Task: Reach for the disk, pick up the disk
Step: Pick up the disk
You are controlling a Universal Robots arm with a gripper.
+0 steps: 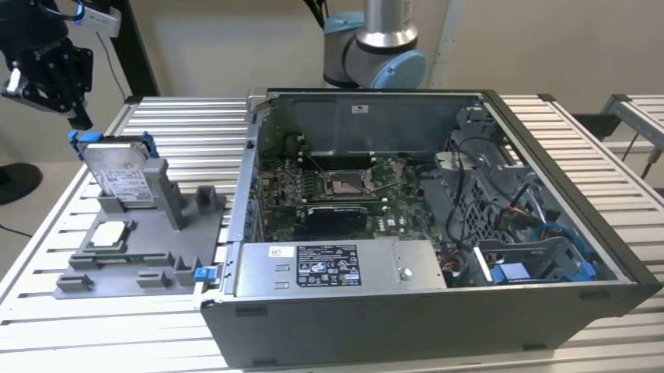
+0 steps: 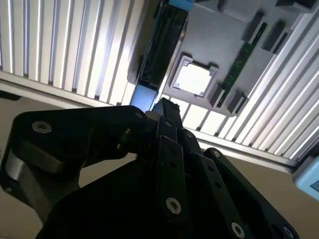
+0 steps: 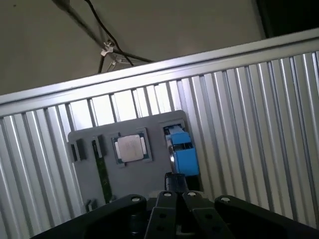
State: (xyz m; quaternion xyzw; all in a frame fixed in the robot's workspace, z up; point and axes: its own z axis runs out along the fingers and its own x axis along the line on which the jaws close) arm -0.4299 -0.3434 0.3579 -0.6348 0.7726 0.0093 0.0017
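Jaws on the black gripper (image 1: 78,116) look drawn together with nothing between them. They hang in the air above the disk (image 1: 117,175) and a little toward the exterior view's left of it, not touching it. The disk stands on edge, leaning back slightly, in a slot of a grey holder (image 1: 171,202) on the slatted metal bench (image 1: 197,116). Its blue bracket (image 1: 76,140) sticks out at both upper corners.

The main risk, as I judge it, comes from the jaws being together. Coming down like this would drive the tips onto the disk's top edge or a bracket tab rather than around the disk. That could tip the disk in its slot or shove the holder along the bench. A grip on the thin blue plastic alone might flex and slip. A lift off the slot's line could bind the disk and drag the holder up with it.

As for room, there is open air above the disk. Toward the exterior view's left, the bench edge is near the holder. Toward the exterior view's right, the open computer case (image 1: 415,318) stands just beside the holder. A small square chip (image 1: 109,233) lies flat in the holder in front of the disk, near it but apart.
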